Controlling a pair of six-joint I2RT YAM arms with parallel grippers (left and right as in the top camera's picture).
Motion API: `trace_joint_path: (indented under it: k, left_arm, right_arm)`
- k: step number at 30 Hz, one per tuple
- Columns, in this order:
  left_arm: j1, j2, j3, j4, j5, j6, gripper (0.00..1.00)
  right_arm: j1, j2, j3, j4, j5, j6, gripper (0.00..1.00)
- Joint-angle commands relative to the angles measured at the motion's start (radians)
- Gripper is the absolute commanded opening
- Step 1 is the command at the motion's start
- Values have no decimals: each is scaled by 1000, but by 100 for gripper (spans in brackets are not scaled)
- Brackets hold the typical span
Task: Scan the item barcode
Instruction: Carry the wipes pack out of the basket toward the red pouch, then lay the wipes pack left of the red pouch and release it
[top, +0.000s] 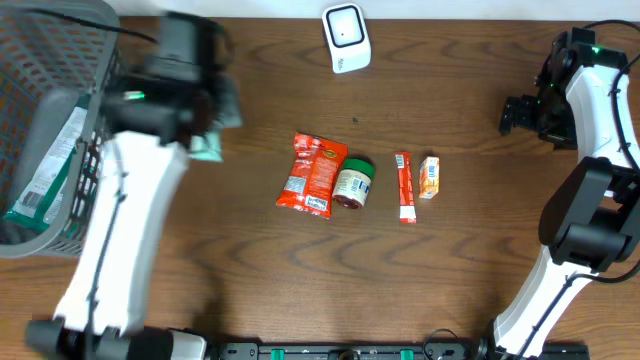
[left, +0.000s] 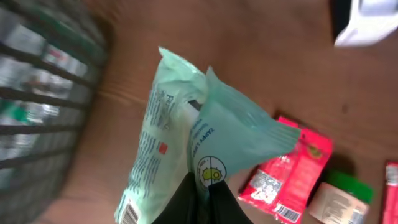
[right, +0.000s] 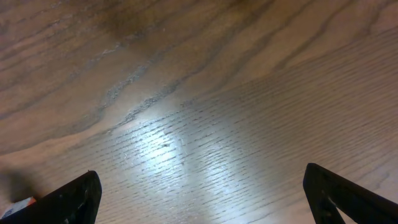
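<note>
A mock shop checkout in a robotics lab: a white barcode scanner (top: 346, 38) stands at the far edge of a wood-grain tabletop (top: 450, 270), and a grey mesh shopping basket (top: 55, 60) sits at the left. A red snack bag (top: 313, 175), green-lidded jar (top: 353, 185), red stick pack (top: 404, 187) and small orange carton (top: 429, 177) lie in a row between the white left arm (top: 130, 230) and right arm (top: 600, 100).

A pale green pouch (left: 180, 137), creased and printed, is held up by one edge. The white scanner (top: 346, 38) lies well apart from it.
</note>
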Motion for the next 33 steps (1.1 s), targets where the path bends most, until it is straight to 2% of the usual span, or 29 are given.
trace_joint_path:
  k: [1, 5, 10, 18, 24, 25, 26, 27, 28, 29, 30, 33]
  left_arm:
    - [-48, 49, -151, 58, -13, -55, 7]
    - [-77, 110, -281, 148, -13, -91, 7]
    - [-81, 198, -344, 204, -13, -103, 8]
    - [-83, 290, -351, 252, 51, -105, 8]
    - [-83, 308, -351, 284, 47, -105, 9]
    - [-83, 309, -351, 285, 47, -105, 17]
    - [-83, 309, -351, 286, 47, -105, 31]
    - [-83, 309, -351, 287, 47, -105, 52]
    - [-83, 309, -351, 288, 48, -105, 66]
    - [-83, 309, -351, 288, 48, -104, 73]
    - [-82, 307, -349, 288, 48, -95, 75]
    - [-78, 299, -329, 270, 68, -39, 75]
  right_arm:
    - [-2, -27, 16, -1, 9, 12, 99]
    - [-2, -26, 16, -1, 9, 12, 99]
    - [-2, -27, 16, -1, 9, 11, 99]
    - [-2, -26, 16, -1, 9, 12, 99]
    - [-2, -27, 16, -1, 9, 12, 99]
    - [-2, -26, 16, -1, 9, 11, 99]
    - [-2, -26, 16, -1, 9, 11, 99]
    - [-2, -27, 16, -1, 9, 11, 99]
    - [-2, -27, 16, -1, 9, 12, 99]
    - [-2, -27, 16, -1, 9, 12, 99]
    - [-2, -26, 16, -1, 9, 12, 99]
    - [-2, -26, 16, -1, 9, 12, 99]
